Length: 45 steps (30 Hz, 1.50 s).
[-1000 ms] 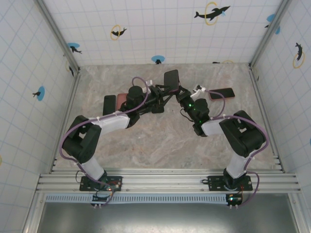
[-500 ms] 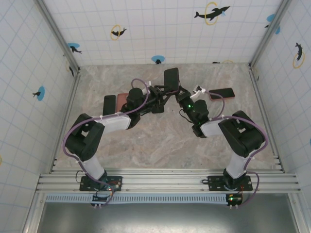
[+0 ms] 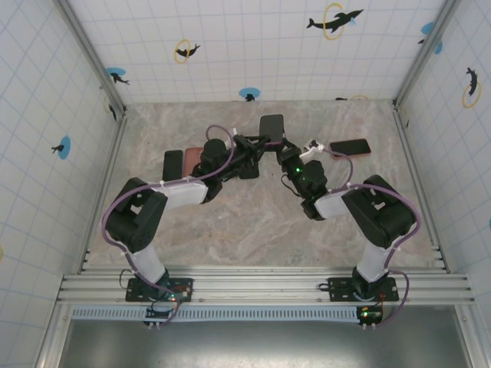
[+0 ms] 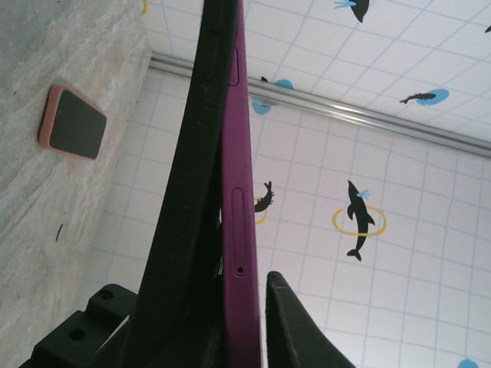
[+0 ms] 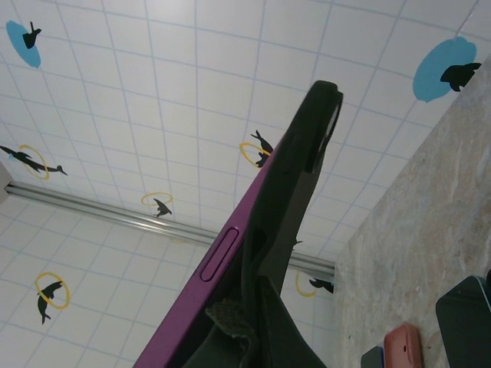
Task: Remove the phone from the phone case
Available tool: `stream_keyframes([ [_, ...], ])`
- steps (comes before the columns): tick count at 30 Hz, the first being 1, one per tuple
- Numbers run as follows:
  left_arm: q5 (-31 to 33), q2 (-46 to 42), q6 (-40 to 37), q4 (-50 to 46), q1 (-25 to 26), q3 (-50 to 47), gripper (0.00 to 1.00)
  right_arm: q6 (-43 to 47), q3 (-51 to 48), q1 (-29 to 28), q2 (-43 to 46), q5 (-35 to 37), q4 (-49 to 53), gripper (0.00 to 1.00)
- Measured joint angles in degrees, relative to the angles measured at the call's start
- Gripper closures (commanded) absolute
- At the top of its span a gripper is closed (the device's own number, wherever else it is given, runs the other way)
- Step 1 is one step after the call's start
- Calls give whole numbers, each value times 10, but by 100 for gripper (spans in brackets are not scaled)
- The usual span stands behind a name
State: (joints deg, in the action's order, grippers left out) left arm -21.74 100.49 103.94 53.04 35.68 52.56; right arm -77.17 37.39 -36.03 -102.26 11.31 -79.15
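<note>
The black phone case (image 3: pixel 271 125) is held up off the table just above the middle of the top view, and the purple phone (image 4: pixel 235 230) is still in it. The left wrist view shows them edge-on, the phone's bare purple side lying against the dark shell. The marbled grey table (image 3: pixel 253 222) carries four more phones. A pink-cased phone (image 3: pixel 193 156) and a dark phone (image 3: pixel 173 165) lie left of centre, another dark phone lies near the middle, and a red-edged phone (image 3: pixel 350 147) lies to the right. White tiled walls (image 3: pixel 230 46) with dolphin stickers (image 3: pixel 334 21) close in the table on three sides, and a metal rail (image 3: pixel 261 287) runs along the bottom. The left gripper (image 3: pixel 258 144) is closing on the phone case from the left, its fingers (image 4: pixel 288 326) at either face. The right gripper (image 3: pixel 282 146) is closed on the phone case from the right, with a padded finger (image 5: pixel 230 318) against the purple side.
</note>
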Motion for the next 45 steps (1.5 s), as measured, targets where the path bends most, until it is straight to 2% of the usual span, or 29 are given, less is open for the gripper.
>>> stream_keyframes([
  [9,-16,1,-6,-17,-4,5,96,3,0,3,-3,2,-2,100],
  [18,-17,-1,-21,-67,-12,31,97,68,29,9,-3,-2,62,100],
  [28,-16,-5,-21,-73,-14,31,98,123,33,18,0,-15,98,100],
  [37,-24,-10,-21,-74,-16,36,98,134,36,24,8,-37,100,100],
  [45,-22,9,-20,-76,-16,94,98,137,85,22,-11,-8,96,100],
])
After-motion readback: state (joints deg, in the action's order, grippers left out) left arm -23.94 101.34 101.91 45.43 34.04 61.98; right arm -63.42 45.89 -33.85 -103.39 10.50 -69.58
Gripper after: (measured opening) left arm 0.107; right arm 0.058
